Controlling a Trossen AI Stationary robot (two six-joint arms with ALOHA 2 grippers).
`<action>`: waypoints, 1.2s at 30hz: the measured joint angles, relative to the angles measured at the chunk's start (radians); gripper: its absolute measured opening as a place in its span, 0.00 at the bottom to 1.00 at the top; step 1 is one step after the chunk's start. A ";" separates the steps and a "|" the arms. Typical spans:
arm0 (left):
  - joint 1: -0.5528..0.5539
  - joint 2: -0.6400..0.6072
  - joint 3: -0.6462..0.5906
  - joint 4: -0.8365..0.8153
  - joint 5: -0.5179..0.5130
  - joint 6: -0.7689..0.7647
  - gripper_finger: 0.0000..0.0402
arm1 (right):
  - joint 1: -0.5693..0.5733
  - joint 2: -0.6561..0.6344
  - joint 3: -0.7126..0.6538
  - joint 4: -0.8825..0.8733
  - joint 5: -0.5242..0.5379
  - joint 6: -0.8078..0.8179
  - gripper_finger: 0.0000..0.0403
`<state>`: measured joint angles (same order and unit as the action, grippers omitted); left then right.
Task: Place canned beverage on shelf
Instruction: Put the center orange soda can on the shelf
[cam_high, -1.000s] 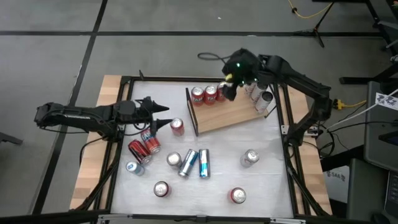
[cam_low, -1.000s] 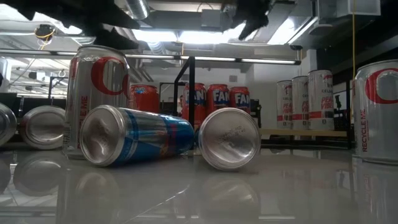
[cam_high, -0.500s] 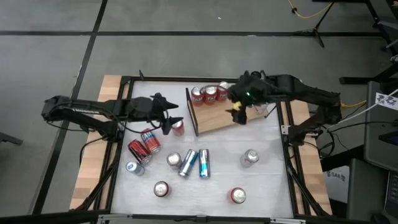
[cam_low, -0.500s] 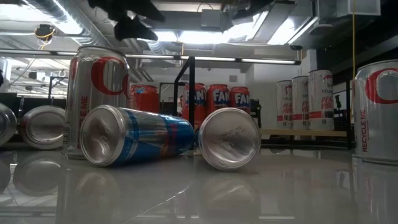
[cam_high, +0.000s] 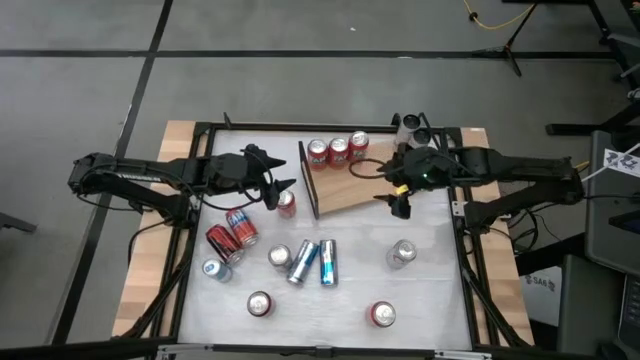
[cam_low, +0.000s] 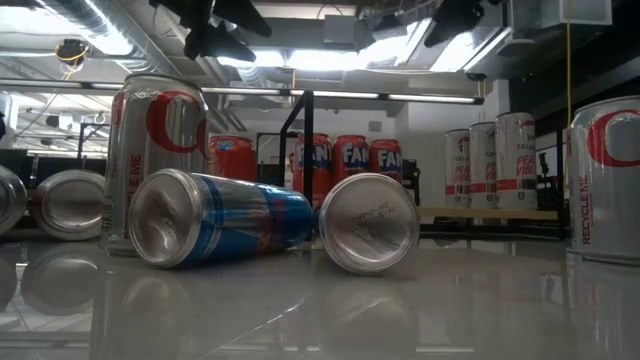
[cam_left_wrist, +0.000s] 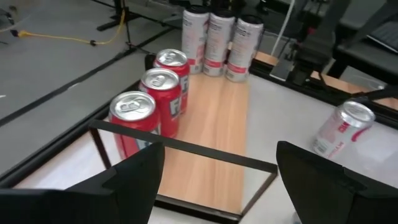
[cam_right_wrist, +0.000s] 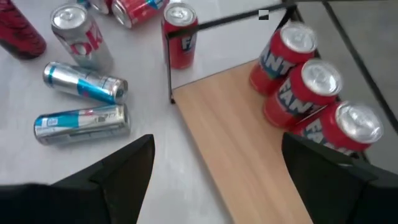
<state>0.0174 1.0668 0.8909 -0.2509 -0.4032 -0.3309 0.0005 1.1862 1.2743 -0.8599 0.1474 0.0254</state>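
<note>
The shelf (cam_high: 360, 188) is a light-brown board lying flat on the white table, with a thin dark rail (cam_high: 308, 180) on its left short edge. Three red cans (cam_high: 338, 150) stand upright along its far edge (cam_left_wrist: 158, 81) (cam_right_wrist: 311, 81). White tall cans (cam_left_wrist: 217, 37) stand at its far right end. My left gripper (cam_high: 283, 175) (cam_left_wrist: 217, 186) hovers open just left of the rail, above a red can (cam_high: 287, 203). My right gripper (cam_high: 393, 192) (cam_right_wrist: 217, 186) hangs open over the board's right part. Neither has anything between its fingers.
Loose cans lie on the table in front of the shelf: two red ones (cam_high: 230, 236), two blue ones on their sides (cam_high: 315, 262) (cam_right_wrist: 84, 81), and several silver and red ones upright (cam_high: 402, 254) (cam_high: 382, 314) (cam_high: 260, 303). A black frame (cam_high: 462, 210) edges the table.
My right gripper has drawn away from the red cans at the shelf's far edge, toward the table's near and right edges, and has sunk while staying open. My left gripper has gone right toward the shelf's rail and risen a little, then kept still.
</note>
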 joint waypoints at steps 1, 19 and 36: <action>0.000 0.000 0.000 -0.001 0.011 0.000 0.75 | 0.000 -0.007 -0.016 0.004 -0.001 0.001 0.85; 0.000 0.097 0.000 -0.089 0.044 -0.031 0.98 | 0.000 -0.013 -0.067 0.100 -0.028 -0.004 0.85; 0.000 0.245 0.000 -0.216 0.047 -0.036 0.97 | 0.000 -0.012 -0.067 0.099 -0.032 -0.005 0.85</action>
<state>0.0170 1.3122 0.8906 -0.4669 -0.3557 -0.3673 0.0002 1.1740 1.2070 -0.7605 0.1152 0.0208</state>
